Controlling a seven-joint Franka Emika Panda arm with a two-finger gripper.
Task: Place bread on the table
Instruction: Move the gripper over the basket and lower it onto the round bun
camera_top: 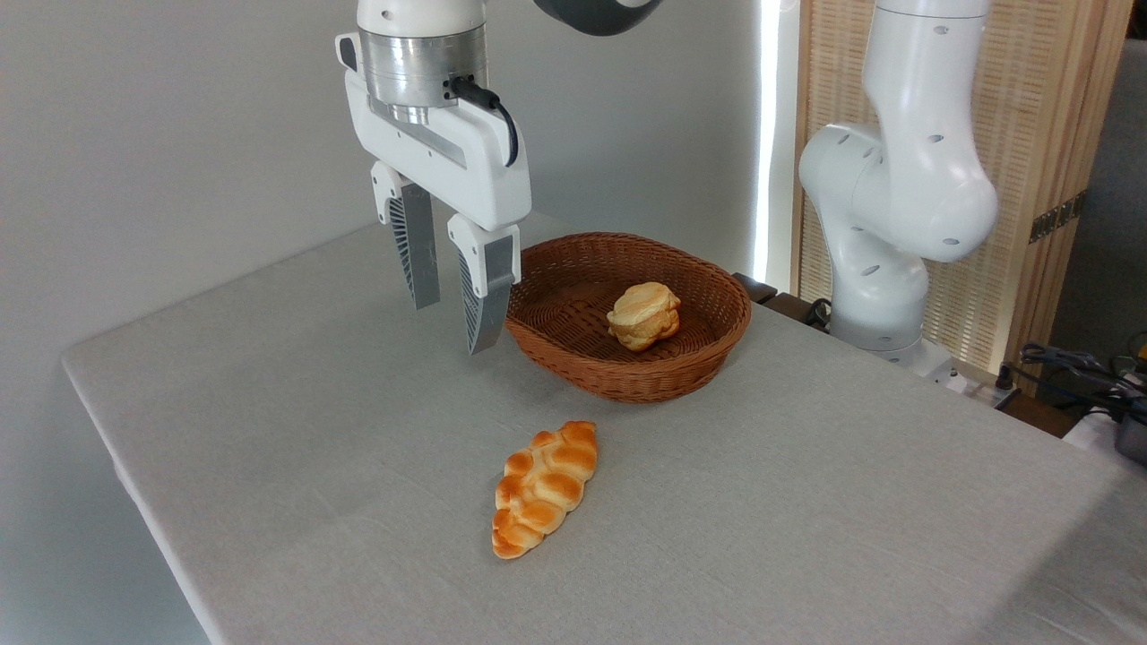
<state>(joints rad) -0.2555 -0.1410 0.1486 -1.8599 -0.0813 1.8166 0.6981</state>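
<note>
One bun (643, 315) lies inside the wicker basket (708, 358), right of its centre, untouched. That basket stands toward the far side of the table (296, 430). Nearer the camera a braided loaf (544, 488) rests on the cloth, well apart from the basket. Left of the basket the gripper (452, 330) hangs above the table, fingers parted, carrying nothing. Judgement: no part of the transfer is done; reaching into the basket, grasping, lifting out and setting down all remain.
</note>
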